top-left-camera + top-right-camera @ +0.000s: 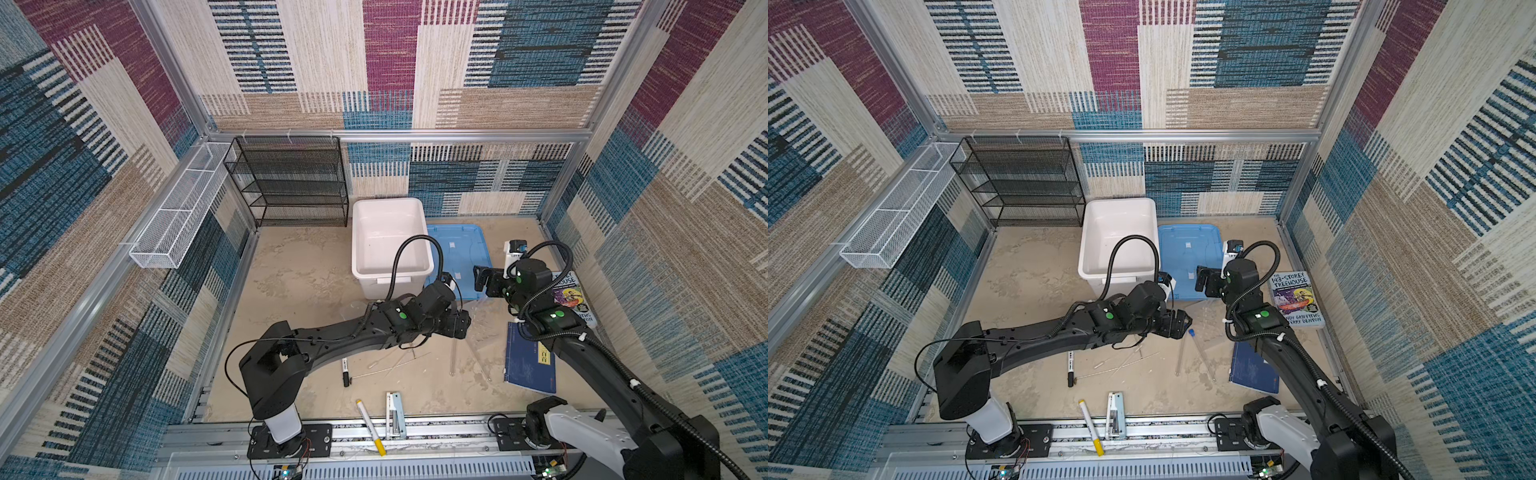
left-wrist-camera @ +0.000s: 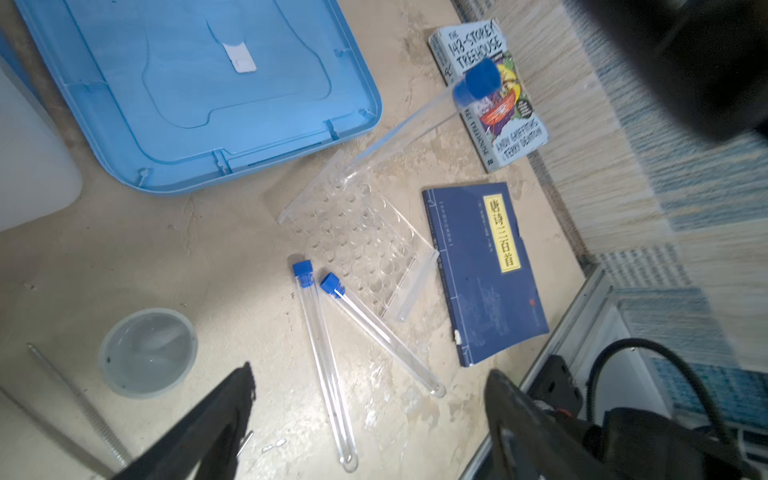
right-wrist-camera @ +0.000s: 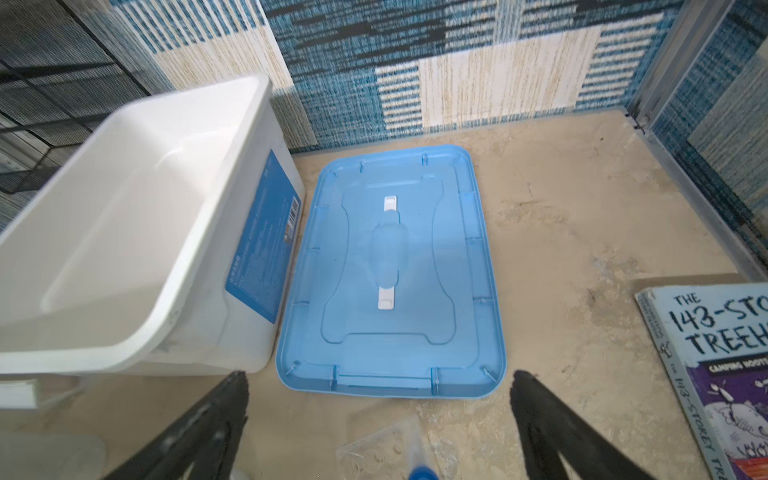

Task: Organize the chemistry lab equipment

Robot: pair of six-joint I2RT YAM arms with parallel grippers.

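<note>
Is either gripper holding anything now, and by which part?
Nothing is held. The left gripper and the right gripper both stand open and empty; one test tube leans in the tube rack, touched by neither.

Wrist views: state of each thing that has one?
bin: open, lid off, empty
lid: flat on table beside bin
rack: on table, holds one tube
tube in rack: capped, leaning
two loose tubes: capped, lying flat
dish: on table, empty
left claw: open, empty
right claw: open, empty

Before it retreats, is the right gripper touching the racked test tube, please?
Apart: the right wrist view shows the right gripper open, fingers clear of the test tube.
</note>
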